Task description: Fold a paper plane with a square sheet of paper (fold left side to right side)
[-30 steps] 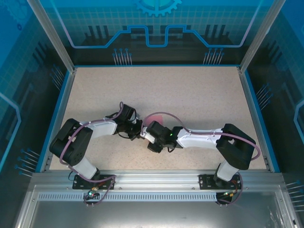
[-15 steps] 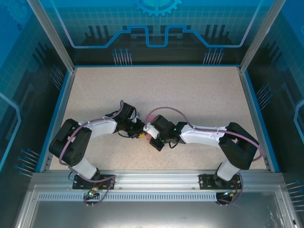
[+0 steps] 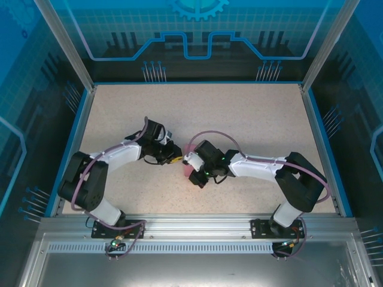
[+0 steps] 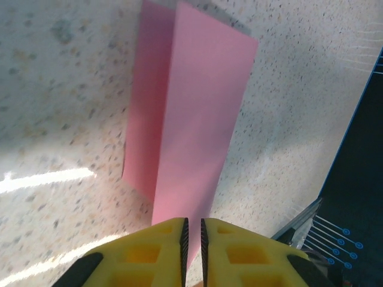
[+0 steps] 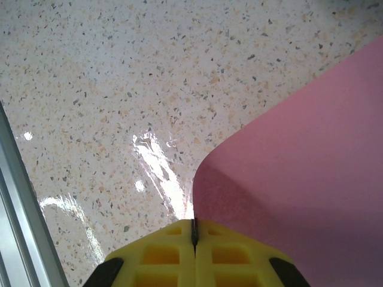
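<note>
At the left hand [image 4: 191,230], yellow fingers [image 4: 149,245] are slightly open above the near edge of the square sheet of paper [image 4: 191,119]. It runs away from them as 2 pink layers, doubled over and slightly offset. Opposite, the right hand [image 5: 194,230] is clenched on a curling edge of the same sheet, which is lifted just off the speckled bench [image 3: 239,113] between the arms. My call: line the edges up squarely before pressing any crease, and pull gently, because thin paper tears.
</note>
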